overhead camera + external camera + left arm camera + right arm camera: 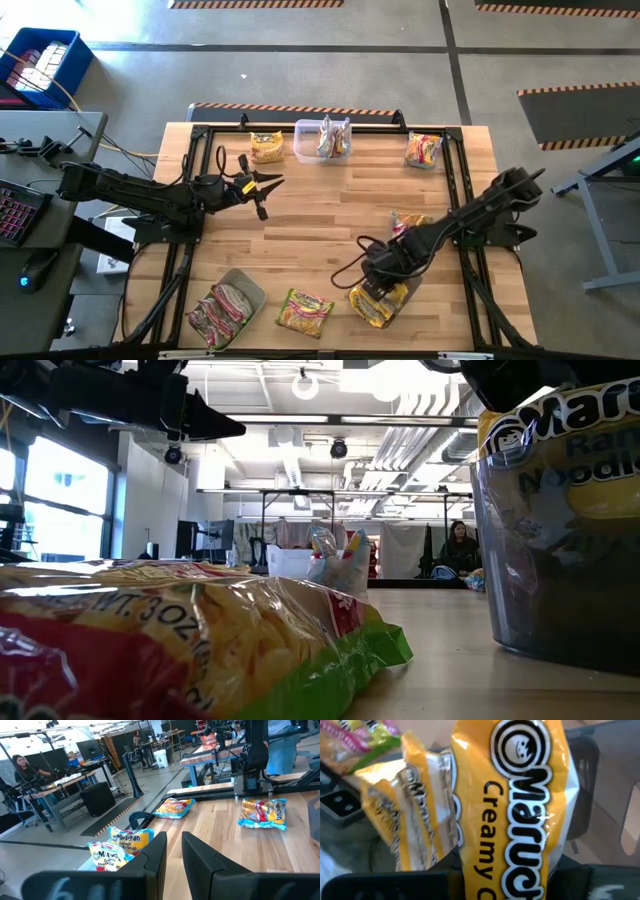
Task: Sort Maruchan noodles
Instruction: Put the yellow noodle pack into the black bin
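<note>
Right tool [383, 290] sits low over the near-right part of the bench [320, 210], pinching a yellow packet [515, 810] by one short end — its wrist view shows the printed face filling the gap between the two dark fingers, long axis running straight away from the wrist. That packet hangs into, or just above, a clear tub [560, 550] holding at least one more yellow packet [415, 805], so I judge the coming move turns on a plain drop: the tub lies directly under the tool, and letting go should be enough.

Left tool [262, 187] hovers above the far-left middle of the bench, fingers close together with a narrow gap and nothing between them. It is the nearer arm to the yellow packet [266, 147] at the far-left edge, which lies just beyond its tips.

Other packets are spread around: a green-edged one [305, 312] flat on the near edge, pink-red ones [218, 308] in a grey tray at near left, silvery ones [334, 136] standing upright in a clear tub at the far middle, a multicoloured one [423, 150] at far right, and one [408, 222] beside the right arm.

All are crinkly, glossy and flat — likely to slip or bend when pinched.
</note>
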